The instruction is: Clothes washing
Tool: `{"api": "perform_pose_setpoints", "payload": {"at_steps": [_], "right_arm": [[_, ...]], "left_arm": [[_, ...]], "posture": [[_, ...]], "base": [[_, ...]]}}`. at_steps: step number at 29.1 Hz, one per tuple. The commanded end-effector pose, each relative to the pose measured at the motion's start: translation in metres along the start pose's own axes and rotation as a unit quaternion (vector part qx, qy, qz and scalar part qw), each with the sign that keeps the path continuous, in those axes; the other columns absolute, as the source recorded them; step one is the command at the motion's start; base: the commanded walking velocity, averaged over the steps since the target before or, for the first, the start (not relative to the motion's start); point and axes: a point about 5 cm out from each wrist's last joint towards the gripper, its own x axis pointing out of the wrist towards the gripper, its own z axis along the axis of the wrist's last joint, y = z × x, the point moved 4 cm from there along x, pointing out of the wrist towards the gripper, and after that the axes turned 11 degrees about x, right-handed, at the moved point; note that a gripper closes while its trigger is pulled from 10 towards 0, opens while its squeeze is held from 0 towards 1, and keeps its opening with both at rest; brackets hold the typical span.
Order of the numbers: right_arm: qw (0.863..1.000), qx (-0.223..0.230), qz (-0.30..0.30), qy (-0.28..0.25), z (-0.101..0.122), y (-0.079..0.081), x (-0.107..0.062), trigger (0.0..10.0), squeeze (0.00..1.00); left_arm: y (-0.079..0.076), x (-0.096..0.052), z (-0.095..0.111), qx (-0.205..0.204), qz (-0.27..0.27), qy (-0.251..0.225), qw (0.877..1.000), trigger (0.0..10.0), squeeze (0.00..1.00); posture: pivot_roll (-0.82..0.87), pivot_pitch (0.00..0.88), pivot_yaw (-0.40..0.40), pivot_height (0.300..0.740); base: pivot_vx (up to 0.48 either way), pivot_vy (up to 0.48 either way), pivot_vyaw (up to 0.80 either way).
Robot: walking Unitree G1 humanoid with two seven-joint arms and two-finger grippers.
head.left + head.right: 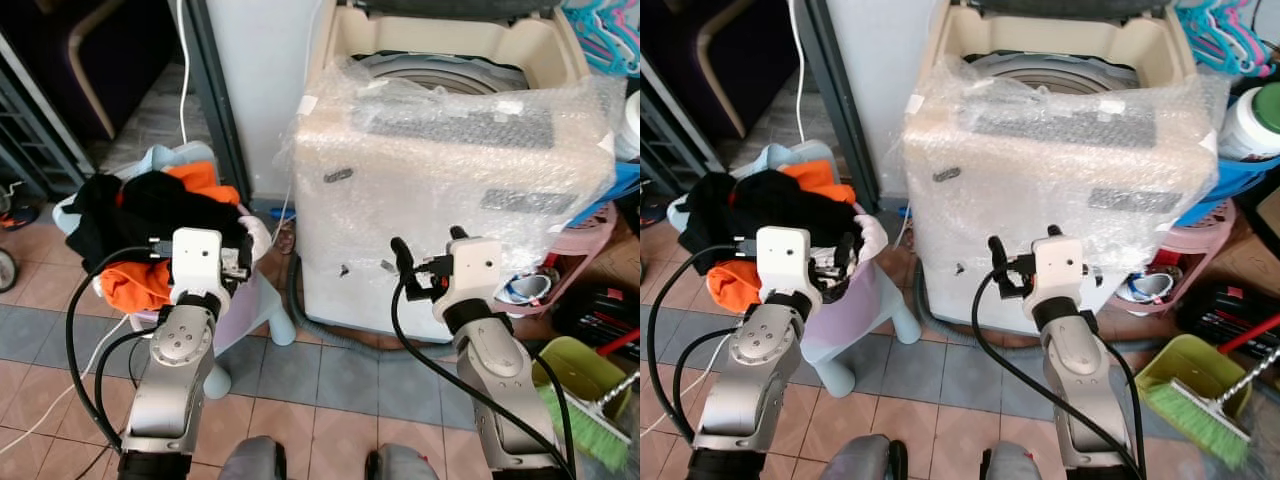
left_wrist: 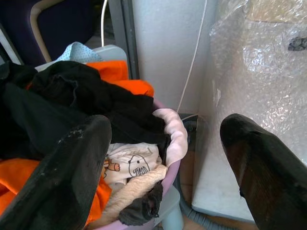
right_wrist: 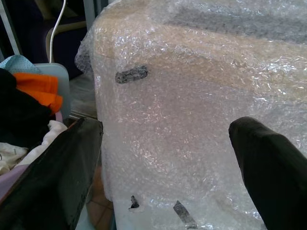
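Observation:
A washing machine (image 1: pixel 440 210) wrapped in bubble wrap stands ahead on the right, its lid up and the drum (image 1: pixel 440 75) showing. To its left a lilac basket (image 1: pixel 252 300) holds a heap of clothes: a black garment (image 2: pixel 72 96), an orange one (image 2: pixel 115 76) and a white printed piece (image 2: pixel 129 163). My left gripper (image 1: pixel 238 265) is open at the basket's near right rim, its fingers (image 2: pixel 62 177) spread wide with nothing between them. My right gripper (image 1: pixel 430 252) is open too, held just short of the machine's front wall (image 3: pixel 163 124).
The basket rests on a pale plastic stool (image 1: pixel 840 370). A dark metal post (image 1: pixel 215 90) and a white cable (image 1: pixel 183 70) stand between basket and machine. A green dustpan and brush (image 1: pixel 590 410), a pink basket (image 1: pixel 590 240) and hangers (image 1: pixel 605 35) crowd the right side.

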Motion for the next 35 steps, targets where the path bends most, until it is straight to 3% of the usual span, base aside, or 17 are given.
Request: {"api": "perform_pose_setpoints", "payload": {"at_steps": [1, 14, 25, 30, 35], "right_arm": [[1.0, 0.0, 0.0, -0.002, 0.001, -0.001, -0.001, 10.0, 0.0], [1.0, -0.011, 0.029, -0.004, 0.003, 0.002, 0.005, 10.0, 0.0], [0.996, -0.028, 0.083, 0.012, -0.004, 0.019, 0.008, 10.0, 0.0], [0.995, -0.031, 0.092, 0.013, -0.003, 0.025, 0.013, 10.0, 0.0], [0.997, -0.028, 0.07, 0.019, -0.007, 0.018, 0.016, 10.0, 0.0]], "left_arm": [[0.007, -0.001, -0.01, 0.031, 0.01, 0.022, 0.999, 10.0, 0.0], [0.007, 0.0, -0.013, 0.006, 0.013, 0.036, 0.999, 10.0, 0.0], [0.005, 0.0, -0.014, -0.002, 0.011, 0.039, 0.999, 10.0, 0.0], [0.002, -0.001, -0.015, -0.012, -0.006, 0.034, 0.999, 10.0, 0.0], [0.005, -0.001, -0.017, -0.008, 0.008, 0.042, 0.999, 10.0, 0.0]], "posture": [[-0.02, 0.118, 0.043, 0.74], [-0.02, 0.124, 0.046, 0.74], [-0.01, 0.131, 0.036, 0.74], [-0.01, 0.124, 0.032, 0.74], [0.0, 0.12, 0.025, 0.74]], "base": [[0.0, 0.0, 0.77], [0.132, 0.379, 0.77], [0.0, 0.43, 0.77], [0.378, 0.207, 0.63], [0.459, 0.0, 0.0]]}}
